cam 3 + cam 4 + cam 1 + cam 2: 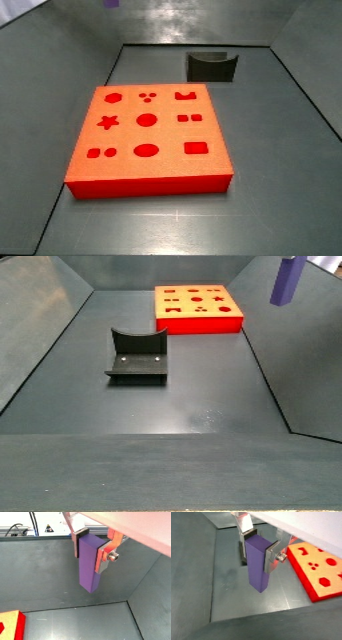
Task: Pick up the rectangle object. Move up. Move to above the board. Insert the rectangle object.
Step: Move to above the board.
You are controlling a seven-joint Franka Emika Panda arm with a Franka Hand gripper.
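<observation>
High above the grey floor (201,386), the rectangle object (90,562) hangs upright between the gripper's (92,546) two silver fingers (103,558), which are closed on its upper part, one on each flat side. Its lower end is free and touches nothing; both wrist views show this (256,564). In a side view the purple block (285,280) is at the upper edge of the picture, to the right of the board (198,308) and not over it. The board lies flat on the floor near the back wall. A dark notched block (136,356) stands well apart from the board.
</observation>
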